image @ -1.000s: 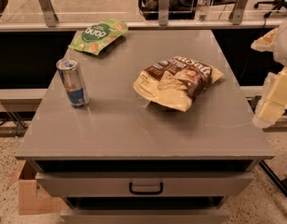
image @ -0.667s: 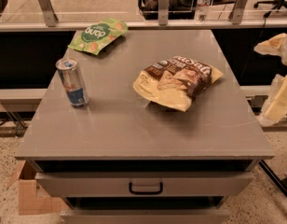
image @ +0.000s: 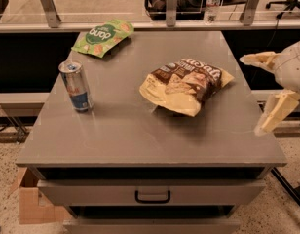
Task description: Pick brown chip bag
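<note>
**Fig.** Approach stage; the pick is not yet begun. The gripper (image: 251, 94) sits at the right edge of the table (image: 140, 135), w/ both cream fingers (image: 279, 112) spread wide and nothing between them. The brown chip bag (image: 185, 84) lies flat on the tabletop just left of the gripper, near it but apart, w/ its closest corner pointing toward the upper finger. Well apart, further left of the gripper, a drink can (image: 77, 86) stands upright. Beyond it, toward the far-left corner, lies a green bag (image: 102, 35). Gripper height vs. the tabletop is hard to judge from this angle; it appears well above the bag.

Risks (judgement):
- **(a) Thin pinch:** the bag is slack and crinkled, so a close may catch only a thin fold of film, which could slip out on lift.
- **(b) Pushed bag:** a low sideways approach may shove the light bag along the smooth-looking top instead of bracketing it.
- **(c) Edge strike:** the lower finger, near the table rim, could hit the edge if the arm drops before moving inward.
</note>
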Available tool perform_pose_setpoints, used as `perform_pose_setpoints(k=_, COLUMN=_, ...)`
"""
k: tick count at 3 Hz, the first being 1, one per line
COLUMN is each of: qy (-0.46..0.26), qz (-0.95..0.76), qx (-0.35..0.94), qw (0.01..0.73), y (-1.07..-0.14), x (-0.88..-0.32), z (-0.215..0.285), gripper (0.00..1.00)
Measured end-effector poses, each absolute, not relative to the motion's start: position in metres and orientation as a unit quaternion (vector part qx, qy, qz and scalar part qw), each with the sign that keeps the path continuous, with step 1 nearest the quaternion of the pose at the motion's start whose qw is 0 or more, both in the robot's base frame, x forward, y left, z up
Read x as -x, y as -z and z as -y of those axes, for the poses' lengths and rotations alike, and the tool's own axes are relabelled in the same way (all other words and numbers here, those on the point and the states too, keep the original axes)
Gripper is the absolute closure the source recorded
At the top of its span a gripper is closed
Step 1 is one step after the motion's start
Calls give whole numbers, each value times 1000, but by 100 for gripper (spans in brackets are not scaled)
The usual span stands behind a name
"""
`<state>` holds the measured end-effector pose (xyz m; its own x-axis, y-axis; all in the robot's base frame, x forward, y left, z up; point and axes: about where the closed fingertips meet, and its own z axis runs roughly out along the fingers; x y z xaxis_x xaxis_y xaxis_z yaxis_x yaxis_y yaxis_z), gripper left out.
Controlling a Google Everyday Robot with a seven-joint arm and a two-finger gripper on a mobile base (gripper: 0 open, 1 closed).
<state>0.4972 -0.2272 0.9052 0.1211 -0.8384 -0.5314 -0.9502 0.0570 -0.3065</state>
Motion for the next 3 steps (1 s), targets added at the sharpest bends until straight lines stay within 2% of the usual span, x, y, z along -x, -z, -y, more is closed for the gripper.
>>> perform_pose_setpoints(k=3, qy=-117, qz=-547, qx=704, qw=438, y=-886, x=-533, z=129, gripper=0)
